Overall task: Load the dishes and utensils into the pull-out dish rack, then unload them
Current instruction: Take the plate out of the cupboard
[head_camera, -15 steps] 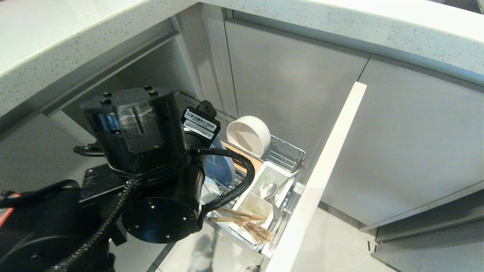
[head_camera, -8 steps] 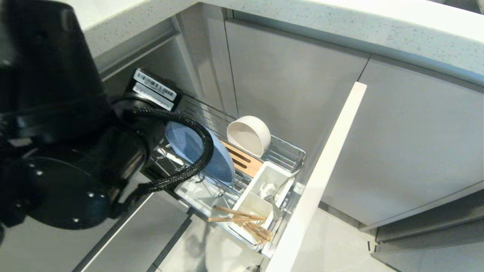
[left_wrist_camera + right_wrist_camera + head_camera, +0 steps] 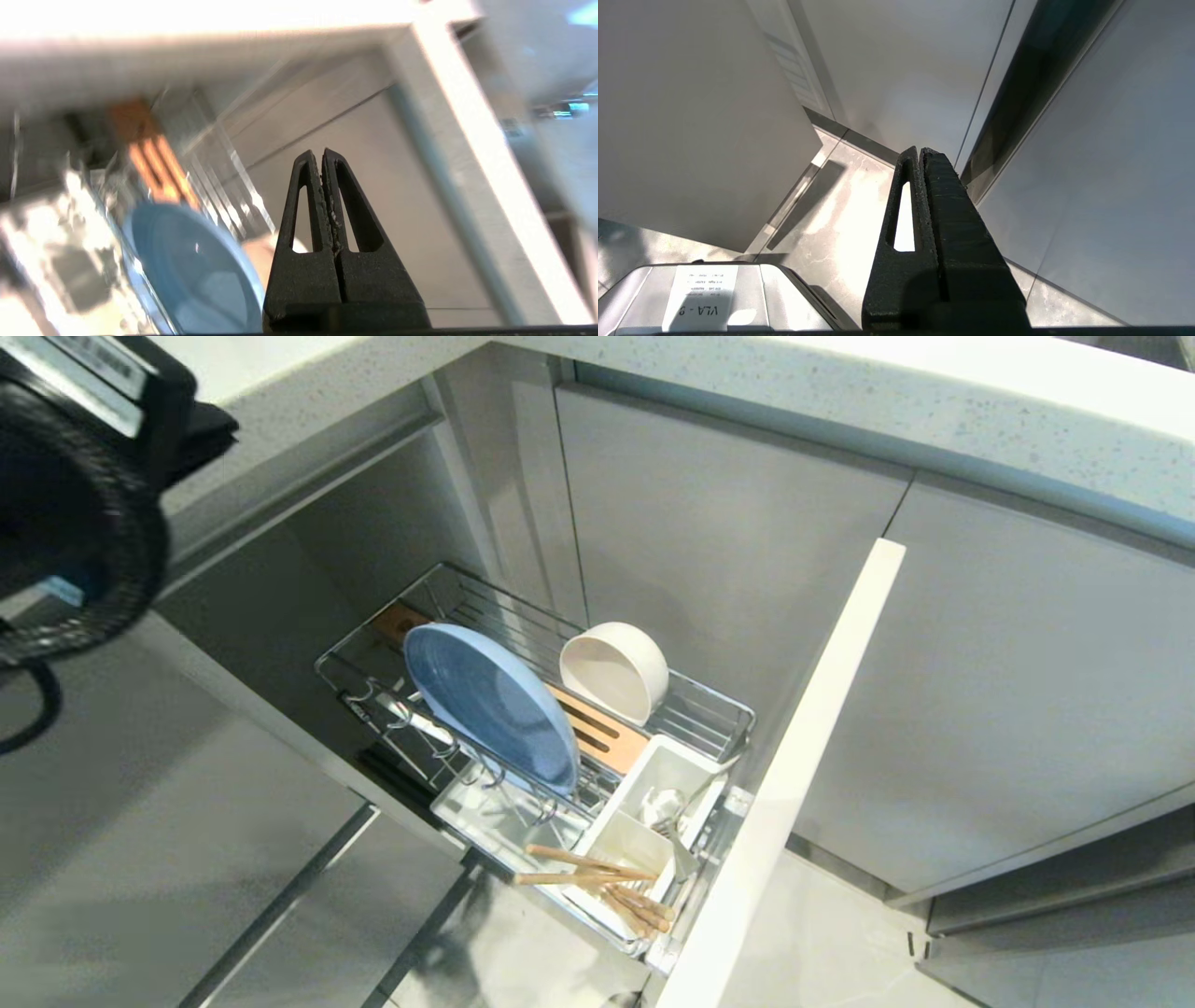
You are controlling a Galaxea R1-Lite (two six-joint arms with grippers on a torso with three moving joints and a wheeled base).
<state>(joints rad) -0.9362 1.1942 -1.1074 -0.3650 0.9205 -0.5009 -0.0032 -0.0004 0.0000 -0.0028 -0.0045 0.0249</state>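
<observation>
Loading looks finished: the narrow chrome wire pull-out rack (image 3: 709, 705) holds one pale blue round plate (image 3: 495, 705) upright in the prongs, one small white bowl (image 3: 613, 669) tipped beside it, one silver spoon (image 3: 667, 807) and several wooden chopsticks (image 3: 597, 882) in its white caddy. Unloading remains. Left gripper (image 3: 322, 156) pinched together, empty, above the rack; right gripper (image 3: 920, 156) likewise closed, parked.

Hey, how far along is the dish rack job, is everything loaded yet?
Loading looks done: the blue plate stands in the prongs of the pull-out dish rack, the white bowl sits beside it, and the spoon and chopsticks are in the white caddy. Nothing is in hand: the left gripper is shut and empty above the rack, the right gripper parked shut. Unloading is not yet begun.
</observation>
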